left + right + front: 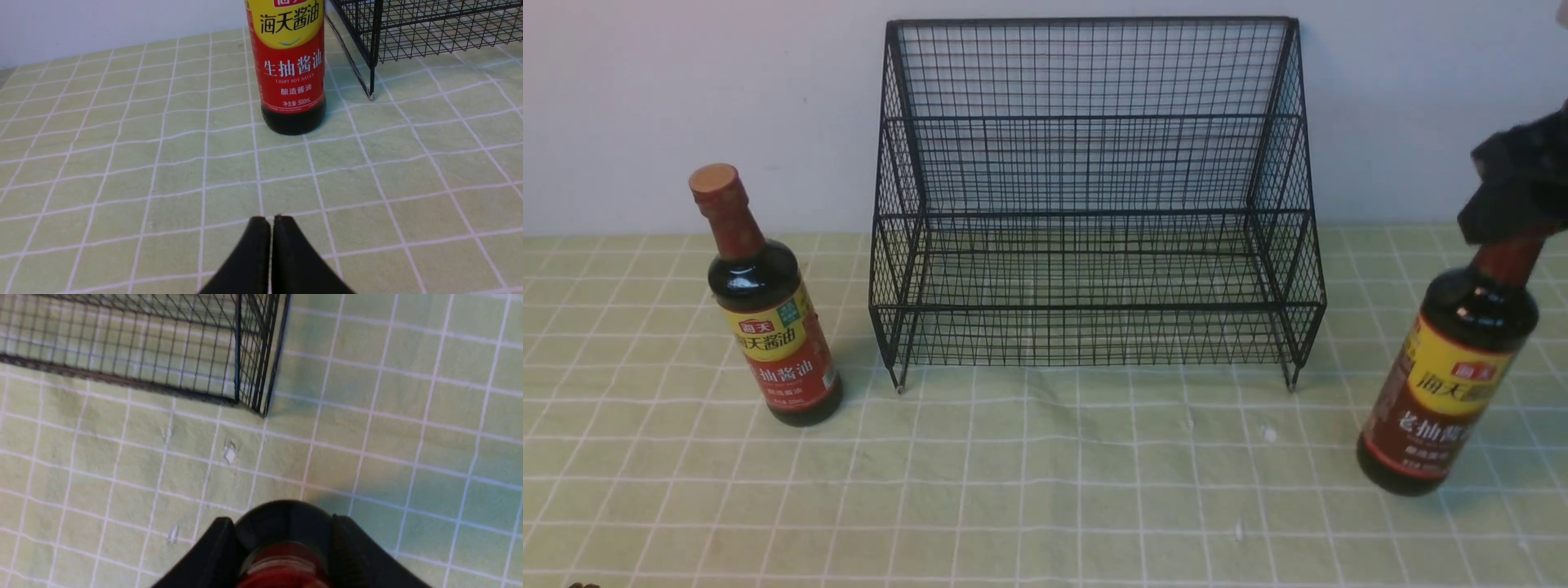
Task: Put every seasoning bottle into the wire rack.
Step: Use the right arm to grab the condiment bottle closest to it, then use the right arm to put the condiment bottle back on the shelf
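Note:
Two dark seasoning bottles flank the black wire rack (1094,204). The left bottle (768,327) stands upright on the cloth, just left of the rack's front leg, its tan cap showing. In the left wrist view that bottle (292,69) is ahead of my left gripper (271,220), which is shut and empty, well short of it. My right gripper (1515,204) is shut on the reddish neck of the right bottle (1454,384), which tilts, and its cap is hidden. The right wrist view shows the fingers clamping that bottle (286,559) at the neck.
A green checked cloth (1045,474) covers the table, with a white wall behind. Both rack tiers hold nothing. The rack's corner leg (265,410) lies ahead of the right gripper. Small white flecks (229,455) dot the cloth.

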